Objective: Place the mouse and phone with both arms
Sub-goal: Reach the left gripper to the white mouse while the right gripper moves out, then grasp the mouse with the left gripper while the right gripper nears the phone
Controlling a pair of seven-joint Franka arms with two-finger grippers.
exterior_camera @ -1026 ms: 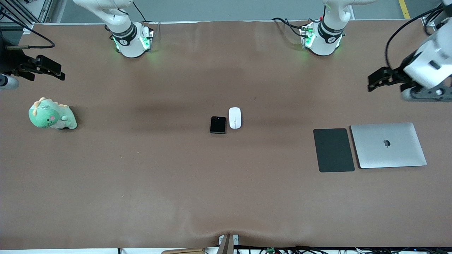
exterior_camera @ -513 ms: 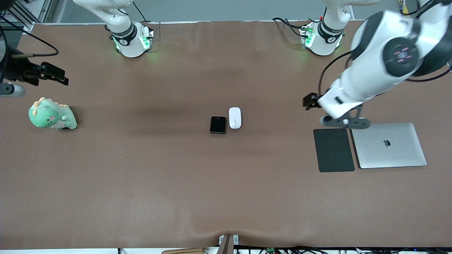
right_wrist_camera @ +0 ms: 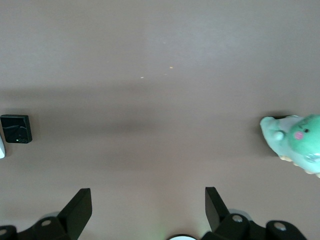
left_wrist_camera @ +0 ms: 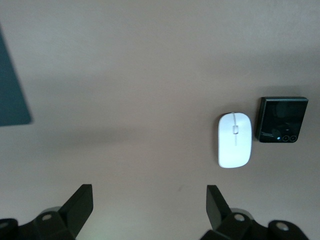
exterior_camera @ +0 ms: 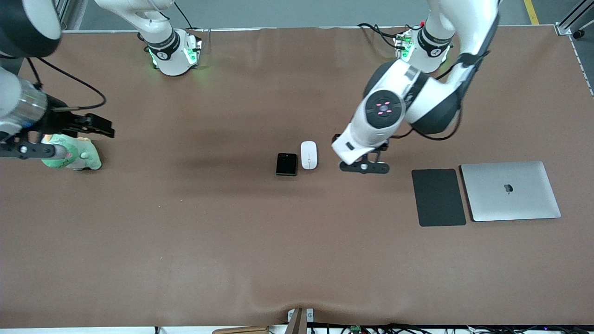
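Observation:
The white mouse [exterior_camera: 308,155] and the black phone [exterior_camera: 286,164] lie side by side at the table's middle, the phone toward the right arm's end. Both show in the left wrist view, mouse [left_wrist_camera: 234,139] and phone [left_wrist_camera: 281,119]. My left gripper [left_wrist_camera: 149,200] is open and empty, over bare table beside the mouse toward the left arm's end; the left arm's hand [exterior_camera: 357,141] hides it in the front view. My right gripper [exterior_camera: 100,125] is open and empty, over the table next to a plush toy; its view [right_wrist_camera: 147,200] shows the phone [right_wrist_camera: 16,128] far off.
A green plush dinosaur [exterior_camera: 76,157] sits near the right arm's end, partly under the right arm; it also shows in the right wrist view [right_wrist_camera: 295,142]. A matte black pad [exterior_camera: 438,197] and a closed silver laptop [exterior_camera: 510,190] lie toward the left arm's end.
The left arm has swung in from its end of the table to just beside the mouse. The right gripper has moved inward over the plush dinosaur. Mouse and phone have not moved.

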